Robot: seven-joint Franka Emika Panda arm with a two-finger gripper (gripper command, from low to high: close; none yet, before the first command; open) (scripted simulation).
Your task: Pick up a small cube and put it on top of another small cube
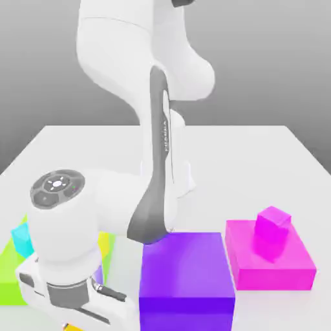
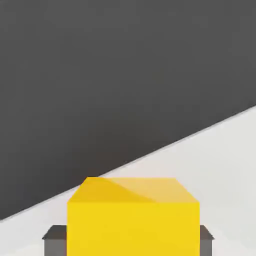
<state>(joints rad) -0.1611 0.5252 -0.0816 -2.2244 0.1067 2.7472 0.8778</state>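
My gripper (image 2: 133, 245) grips the amber cube (image 2: 133, 230) by opposite sides. It looks stiff and light; a centred hold should suit.

White rounded arm (grey-trimmed), dark fingers (image 2: 55, 245)

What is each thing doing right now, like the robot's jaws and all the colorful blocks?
Jaws: closed on the amber cube, one on each side.
Amber cube: held between the jaws.
Magenta cube: resting on the pink block.
Pink block: lying flat, bearing the magenta cube.
Purple block: standing on the table.
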